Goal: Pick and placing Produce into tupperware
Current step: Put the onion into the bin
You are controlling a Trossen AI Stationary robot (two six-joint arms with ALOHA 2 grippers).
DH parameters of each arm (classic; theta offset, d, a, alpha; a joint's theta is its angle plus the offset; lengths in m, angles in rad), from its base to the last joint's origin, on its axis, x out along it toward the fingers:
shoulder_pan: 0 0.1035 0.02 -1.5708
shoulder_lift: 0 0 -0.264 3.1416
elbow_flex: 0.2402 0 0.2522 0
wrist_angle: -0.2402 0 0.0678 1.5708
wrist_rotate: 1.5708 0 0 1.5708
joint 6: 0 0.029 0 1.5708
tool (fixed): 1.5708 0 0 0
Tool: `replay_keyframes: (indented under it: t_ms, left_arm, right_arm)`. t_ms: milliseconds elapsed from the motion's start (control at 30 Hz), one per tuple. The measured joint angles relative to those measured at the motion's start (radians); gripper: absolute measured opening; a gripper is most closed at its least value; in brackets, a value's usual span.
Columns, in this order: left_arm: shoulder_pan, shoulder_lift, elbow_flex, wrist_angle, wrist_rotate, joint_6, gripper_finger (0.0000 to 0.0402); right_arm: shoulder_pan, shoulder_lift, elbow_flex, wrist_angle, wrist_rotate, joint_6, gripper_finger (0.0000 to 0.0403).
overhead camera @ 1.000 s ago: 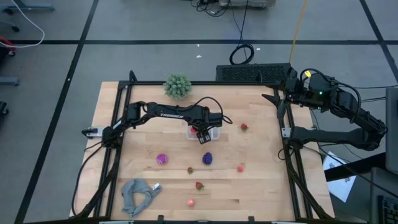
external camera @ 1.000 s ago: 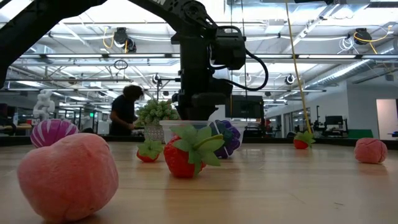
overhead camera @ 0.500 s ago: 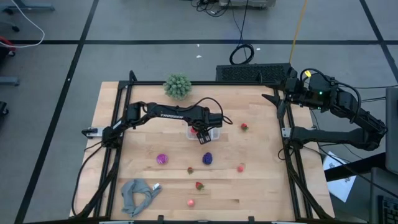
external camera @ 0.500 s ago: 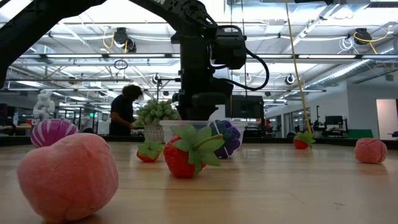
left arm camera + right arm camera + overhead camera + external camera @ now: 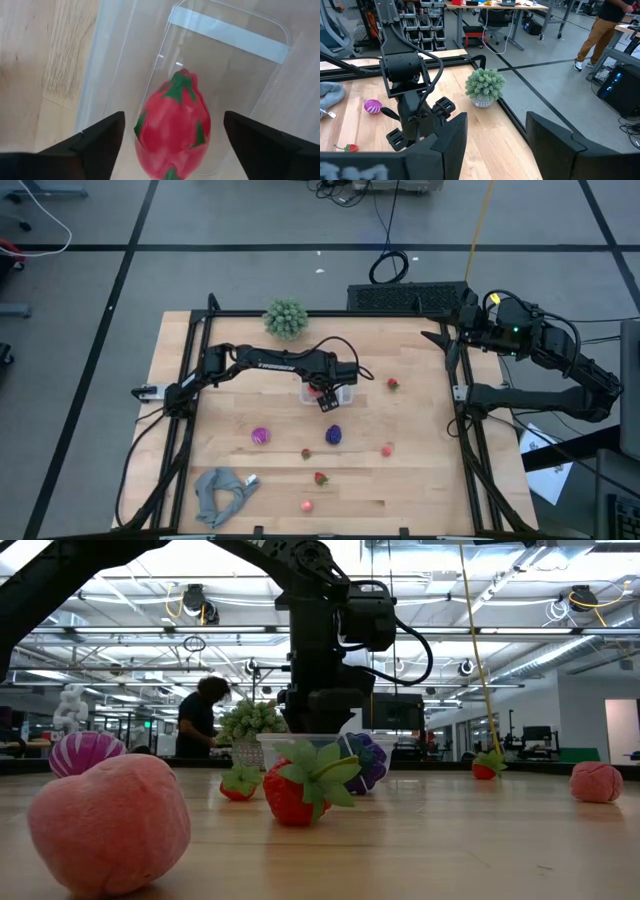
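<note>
**Red fruit inside tupperware**

Red-and-green produce piece (image 5: 172, 127) is seen lying in the clear tupperware (image 5: 340, 394), mid-table. Left gripper (image 5: 170, 137) is held spread above it, gripping nothing. Right gripper (image 5: 492, 137) is parked spread at the table's far right edge.

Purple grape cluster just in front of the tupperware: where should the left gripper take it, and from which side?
Take the purple grape cluster across its lumpy middle, from straight above. It lies alone on the table, clear of the tupperware, so fingers likely fit either side. The left gripper hangs open over the tupperware, close by.
</note>
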Motion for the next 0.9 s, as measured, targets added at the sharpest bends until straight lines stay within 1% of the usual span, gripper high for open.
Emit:
replay_keyframes:
  t_ms: [167, 367, 533, 700, 767, 900]
  left_arm:
    - [-0.002, -0.008, 0.009, -0.021, 0.026, 0.003, 0.0364]
    - [-0.006, -0.056, 0.063, -0.137, 0.026, 0.013, 0.0365]
    - [-0.025, -0.151, 0.092, -0.201, 0.026, 0.011, 0.0365]
    - [-0.076, -0.261, 0.092, -0.282, 0.025, -0.050, 0.0365]
    - [-0.111, -0.295, 0.092, -0.302, -0.001, -0.084, 0.0365]
    - [-0.190, -0.338, 0.059, -0.328, -0.108, -0.172, 0.0365]
  right_arm:
    - [0.000, 0.000, 0.000, 0.000, 0.000, 0.000, 0.0193]
    - [0.000, 0.000, 0.000, 0.000, 0.000, 0.000, 0.0193]
    - [0.000, -0.001, 0.000, 0.001, 0.000, 0.001, 0.0193]
    - [0.000, 0.000, 0.000, 0.000, 0.000, 0.002, 0.0193]
    - [0.000, 0.000, 0.000, -0.001, 0.000, 0.002, 0.0193]
    - [0.000, -0.001, 0.000, -0.012, 0.000, 0.001, 0.0193]
